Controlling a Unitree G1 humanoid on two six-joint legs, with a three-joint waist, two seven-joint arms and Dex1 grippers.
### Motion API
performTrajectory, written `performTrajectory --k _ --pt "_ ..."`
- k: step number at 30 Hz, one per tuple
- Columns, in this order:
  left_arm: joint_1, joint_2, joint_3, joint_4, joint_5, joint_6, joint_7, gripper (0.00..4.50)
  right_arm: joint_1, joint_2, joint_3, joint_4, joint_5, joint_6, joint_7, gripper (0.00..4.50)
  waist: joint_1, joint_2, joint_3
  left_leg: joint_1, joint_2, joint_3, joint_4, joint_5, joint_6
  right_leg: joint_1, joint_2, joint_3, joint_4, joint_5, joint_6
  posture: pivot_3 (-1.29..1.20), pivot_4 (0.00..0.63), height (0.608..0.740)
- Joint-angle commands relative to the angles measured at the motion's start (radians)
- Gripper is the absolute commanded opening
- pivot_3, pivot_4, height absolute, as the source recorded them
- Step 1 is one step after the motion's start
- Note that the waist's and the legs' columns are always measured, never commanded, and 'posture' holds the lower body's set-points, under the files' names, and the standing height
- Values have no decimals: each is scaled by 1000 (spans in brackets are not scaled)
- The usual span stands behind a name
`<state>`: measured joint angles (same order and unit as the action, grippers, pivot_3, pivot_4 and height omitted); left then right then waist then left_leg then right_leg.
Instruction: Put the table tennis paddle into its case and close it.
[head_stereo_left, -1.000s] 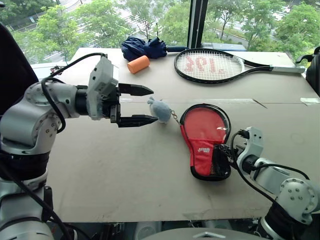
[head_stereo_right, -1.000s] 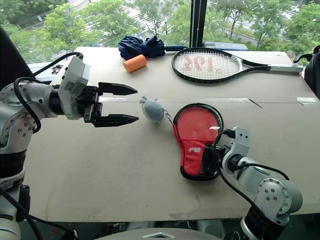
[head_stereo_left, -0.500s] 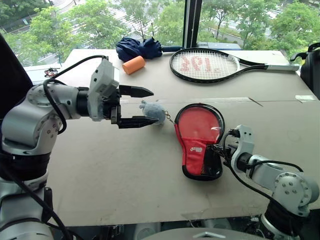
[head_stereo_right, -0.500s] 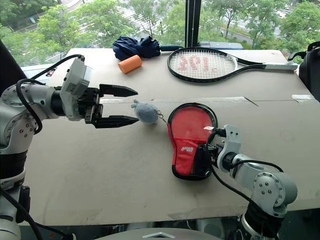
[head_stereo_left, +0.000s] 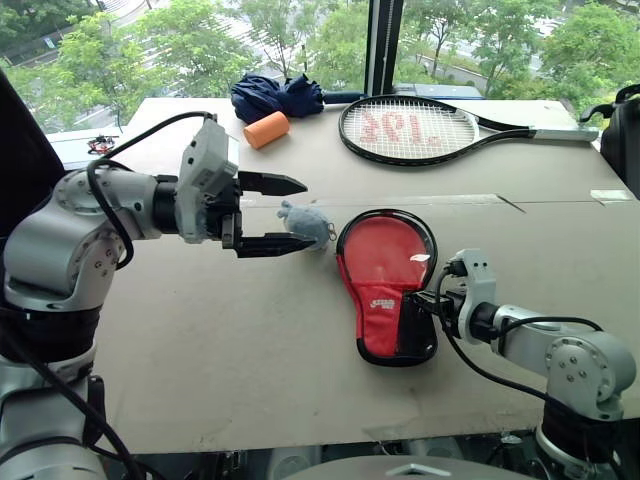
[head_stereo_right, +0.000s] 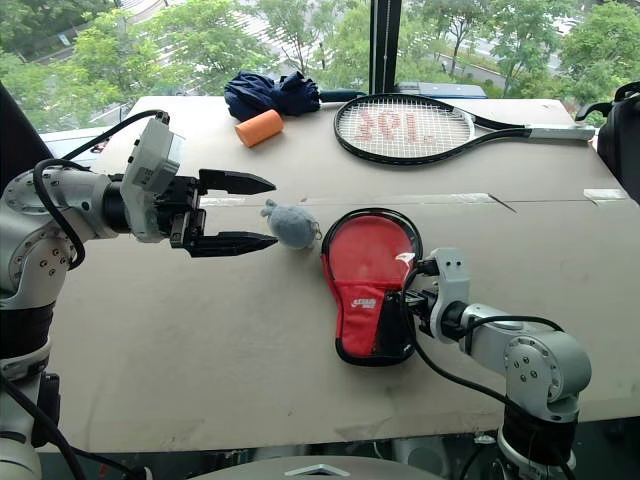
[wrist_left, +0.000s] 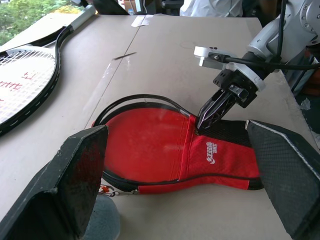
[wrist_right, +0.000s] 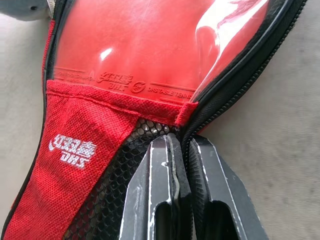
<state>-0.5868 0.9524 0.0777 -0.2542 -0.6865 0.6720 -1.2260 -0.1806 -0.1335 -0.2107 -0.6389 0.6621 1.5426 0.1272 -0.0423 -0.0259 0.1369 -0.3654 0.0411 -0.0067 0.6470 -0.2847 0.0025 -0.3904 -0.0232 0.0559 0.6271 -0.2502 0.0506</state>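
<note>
On your table (head_stereo_left: 250, 350) the case (head_stereo_left: 385, 285) lies flat, its round end away from you, and the red face of the table tennis paddle (head_stereo_left: 380, 250) shows through the clear window. Your right gripper (head_stereo_left: 425, 303) is pinched at the case's right edge, by the black mesh. Your left gripper (head_stereo_left: 285, 214) hangs above the table with its 2 fingers apart, tips just beside the grey-blue ball charm (head_stereo_left: 303, 224). Farther back lie a black tennis racket (head_stereo_left: 420, 130), an orange cylinder (head_stereo_left: 265, 129) and a dark blue fabric bundle (head_stereo_left: 280, 97).

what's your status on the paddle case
Left gripper open beside ball charm. Right gripper shut on case edge. Paddle inside. Nothing obstructing.
</note>
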Motion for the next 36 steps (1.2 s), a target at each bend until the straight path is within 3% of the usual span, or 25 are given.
performTrajectory --k 1,8,9,10,12,16,20,23,27,28,29,30,36 --pt "-20 16 21 -11 1 -9 -6 4500 16 17 28 -36 12 5 13 66 0 0 0 0 0 0 0 0 0 0 0 0 0 0 0 0 150 740" --pt "-35 17 10 2 13 -15 -19 4500 21 -54 49 -34 -36 -72 17 66 1 1 1 0 0 0 0 0 0 0 0 0 0 0 0 0 150 740" --pt "-36 16 10 2 15 -15 -21 4500 22 -60 36 -39 -36 -91 21 762 1 1 1 0 0 1 0 0 0 0 0 0 0 0 0 0 150 740" --pt "-37 16 10 2 16 -14 -23 4500 24 -67 26 -45 -33 -104 28 1011 2 0 0 0 0 1 0 0 0 0 0 0 0 0 0 0 150 740" --pt "-37 15 11 3 18 -13 -25 4500 27 -83 15 -57 -28 -124 41 2140 2 0 1 -1 0 1 1 0 0 0 0 0 0 0 1 0 150 740" --pt "-32 18 15 5 20 -13 -27 4500 37 -182 -44 -100 7 -161 112 3826 3 0 1 -1 0 1 1 0 0 0 0 0 -1 0 1 0 150 740" --pt "-14 17 18 14 27 -23 -29 4500 46 -359 -30 -145 4 -308 250 3826 4 -1 2 -2 -1 2 1 0 0 0 -1 1 -1 0 1 0 150 740" --pt "-13 7 18 28 26 -24 -27 4500 38 -377 25 -149 -5 -446 312 3046 1 -3 3 -1 0 1 1 0 0 0 0 0 -1 -2 3 0 150 740" --pt "-8 -1 14 57 36 -35 -28 4500 29 -388 185 -96 -98 -602 348 1096 3 -3 3 -1 0 -1 1 0 0 0 1 0 -1 -2 3 0 150 740" --pt "-2 0 12 68 45 -42 -27 4500 20 -393 235 -69 -138 -655 363 935 3 -3 3 -1 0 -1 1 0 0 0 1 0 -1 -2 3 0 150 740" --pt "8 0 10 82 59 -55 -27 4500 2 -382 284 -26 -174 -697 364 271 3 -3 3 -1 0 -1 1 0 0 0 1 1 -1 -1 2 0 150 740" --pt "17 0 11 95 66 -63 -25 4500 -17 -364 317 17 -199 -723 358 67 3 -4 3 -1 0 0 1 0 0 0 1 1 -1 -1 2 0 150 740" --pt "76 -2 35 182 124 -127 -2 4500 -92 -290 440 217 -303 -826 360 67 7 -4 3 -2 0 1 2 0 0 -1 1 2 -1 0 -1 0 150 740"
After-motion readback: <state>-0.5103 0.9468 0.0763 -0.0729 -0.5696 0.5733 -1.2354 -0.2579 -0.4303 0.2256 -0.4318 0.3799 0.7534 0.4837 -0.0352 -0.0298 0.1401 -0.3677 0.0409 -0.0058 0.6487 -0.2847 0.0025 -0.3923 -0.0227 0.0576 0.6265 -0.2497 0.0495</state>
